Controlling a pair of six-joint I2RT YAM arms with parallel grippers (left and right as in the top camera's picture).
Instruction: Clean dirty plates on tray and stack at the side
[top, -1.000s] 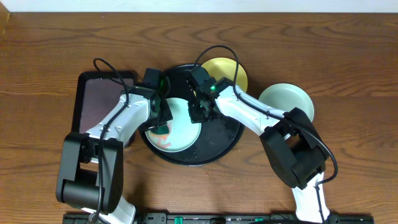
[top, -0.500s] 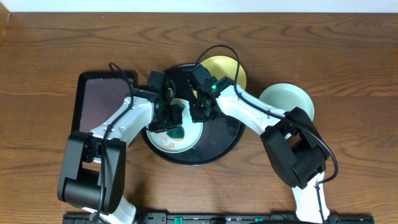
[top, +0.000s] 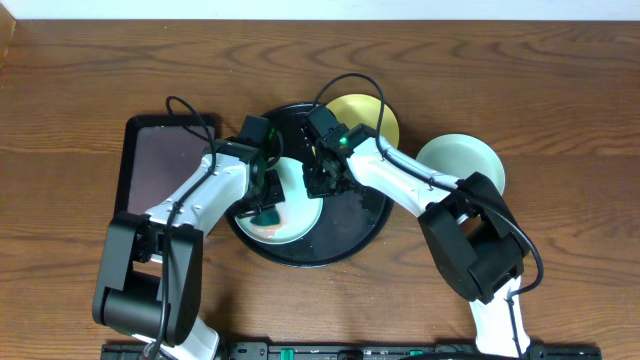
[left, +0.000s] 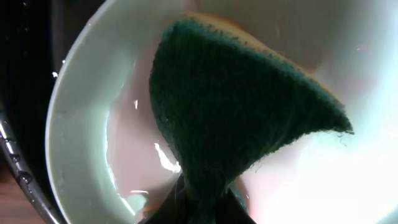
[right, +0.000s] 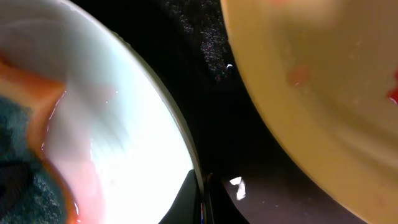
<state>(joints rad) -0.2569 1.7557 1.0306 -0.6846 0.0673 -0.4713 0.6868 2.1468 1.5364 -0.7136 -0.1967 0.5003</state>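
Pale blue-green plate (top: 302, 206) just beneath left gripper's (top: 267, 207) sponge (left: 236, 106).

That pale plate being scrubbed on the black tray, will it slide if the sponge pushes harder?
Probably slippery: the plate looks wet on a glossy tray. Its thin rim suggests lightness, though the right gripper seems to pinch it.

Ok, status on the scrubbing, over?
Left gripper shut on sponge, pressed into blue-green plate on tray. Right gripper pinching its rim. Nothing blocking.

Yellow plate (top: 375, 110) partly under right arm (top: 400, 180), sponge (left: 230, 118) apparently masking left fingers (top: 260, 190), blue-green plate (left: 81, 124) cropped.
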